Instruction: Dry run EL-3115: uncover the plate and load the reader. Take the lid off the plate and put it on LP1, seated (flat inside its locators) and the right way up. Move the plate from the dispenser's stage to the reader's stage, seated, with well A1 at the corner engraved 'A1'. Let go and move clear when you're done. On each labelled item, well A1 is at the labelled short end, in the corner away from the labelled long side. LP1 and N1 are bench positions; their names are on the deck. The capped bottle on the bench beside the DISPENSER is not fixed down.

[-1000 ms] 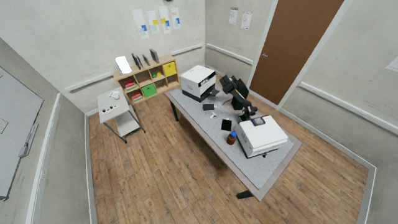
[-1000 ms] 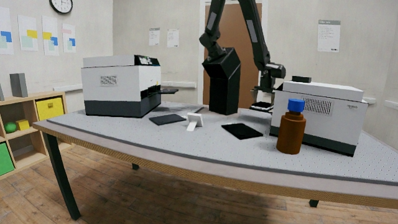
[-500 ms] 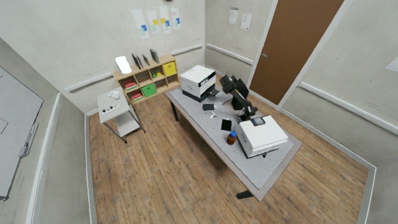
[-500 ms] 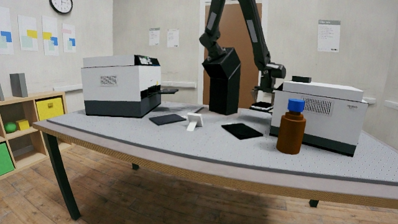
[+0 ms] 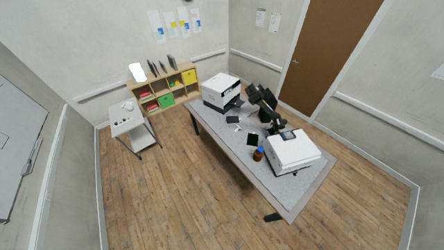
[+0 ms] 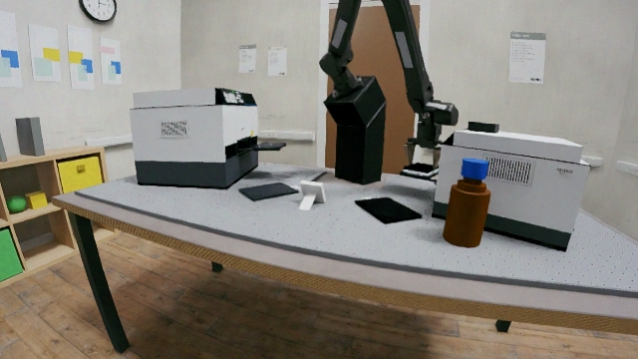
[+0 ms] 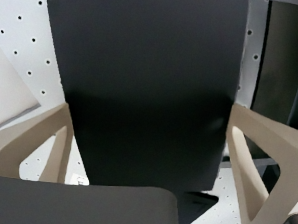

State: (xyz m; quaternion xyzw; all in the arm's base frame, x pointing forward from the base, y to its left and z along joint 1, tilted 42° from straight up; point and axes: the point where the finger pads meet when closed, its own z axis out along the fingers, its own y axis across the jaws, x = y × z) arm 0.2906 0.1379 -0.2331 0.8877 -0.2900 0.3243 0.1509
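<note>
Gripper at the dispenser: fingers wide astride the dark lid; whether they grip cannot be told. The plate sits beneath, at the dispenser's stage. Lid transfer and reader loading remain.

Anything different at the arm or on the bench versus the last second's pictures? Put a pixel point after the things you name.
Nothing has visibly moved in the top or exterior view: the gripper (image 5: 271, 131) (image 6: 422, 162) (image 7: 149, 111) remains low beside the right-hand machine (image 5: 293, 147) (image 6: 508, 194), and the capped bottle (image 5: 258, 155) (image 6: 466, 214) stands in place. I can't tell whether anything was gripped or released.
</note>
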